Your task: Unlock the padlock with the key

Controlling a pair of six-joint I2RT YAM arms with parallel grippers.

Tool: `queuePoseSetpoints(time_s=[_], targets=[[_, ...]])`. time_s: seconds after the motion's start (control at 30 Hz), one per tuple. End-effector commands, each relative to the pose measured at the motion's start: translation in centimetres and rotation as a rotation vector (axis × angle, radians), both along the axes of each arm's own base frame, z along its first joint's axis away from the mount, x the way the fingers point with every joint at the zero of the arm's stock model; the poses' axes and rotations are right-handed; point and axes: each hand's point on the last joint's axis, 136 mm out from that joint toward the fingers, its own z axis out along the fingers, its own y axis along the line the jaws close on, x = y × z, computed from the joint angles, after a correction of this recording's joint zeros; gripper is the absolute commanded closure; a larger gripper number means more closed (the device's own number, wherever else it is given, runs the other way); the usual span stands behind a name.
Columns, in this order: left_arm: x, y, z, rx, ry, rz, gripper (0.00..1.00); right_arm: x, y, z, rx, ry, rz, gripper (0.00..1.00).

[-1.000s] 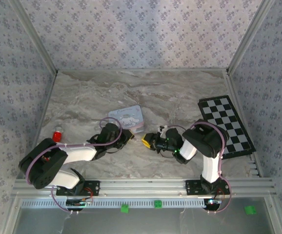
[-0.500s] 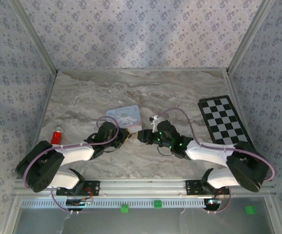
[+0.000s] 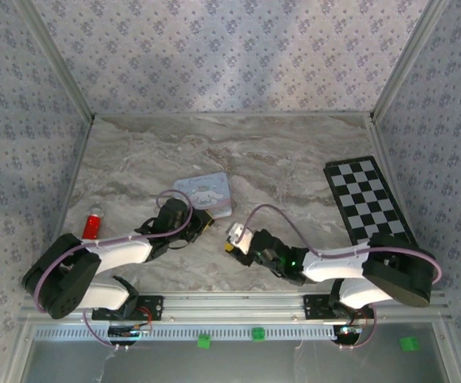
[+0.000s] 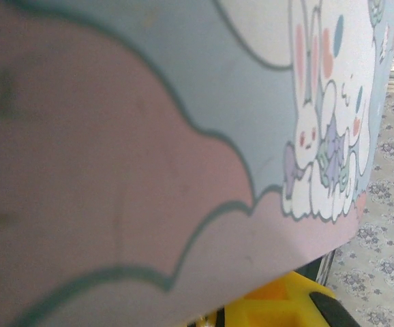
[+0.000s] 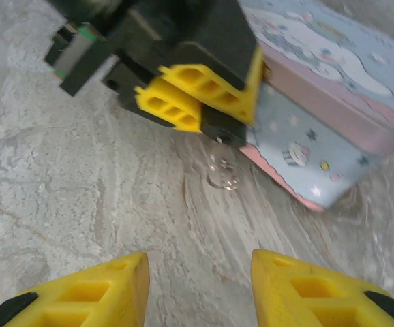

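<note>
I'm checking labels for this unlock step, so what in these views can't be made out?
Right wrist view: whether the left gripper holds anything is hidden by its own shut fingers.
Same view: the glinting ring under it is blurred; key ring or shackle, cannot tell.
Left wrist view: the tin sits against the lens, hiding what lies beyond.
Top view: the red item is too small to identify.

Your overhead view is evenly, softly lit, with a brighter patch on the back wall (image 3: 238, 72) and only faint shadows under the arms on the counter (image 3: 294, 152). Your left wrist view is badly out of focus, the tin (image 4: 183, 136) smearing toward the left edge. Your right wrist view is sharper mid-frame, and the fingers (image 5: 95, 293) of your right hand (image 5: 198, 289) are clear at the bottom.
</note>
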Motion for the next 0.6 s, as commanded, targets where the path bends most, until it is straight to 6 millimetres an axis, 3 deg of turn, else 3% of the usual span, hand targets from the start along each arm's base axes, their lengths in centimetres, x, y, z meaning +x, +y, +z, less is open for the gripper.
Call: queuePoseSetpoints(time_s=[0.0,0.27,0.57], targets=[[0.5,-0.9,2.3,-0.054,-0.046,-0.027,1.0,1.2,1.0,1.4,-0.046,-0.185,0.007,0.56],[0.1,-1.0,2.3,-0.061,-0.045,-0.036,1.0,2.0,2.8,2.1,-0.034,-0.264,-0.001,0.6],[-0.2,-1.8,2.9,-0.083,-0.053,-0.049,1.0,2.9,4.0,1.0,-0.044,-0.298,-0.009,0.61]])
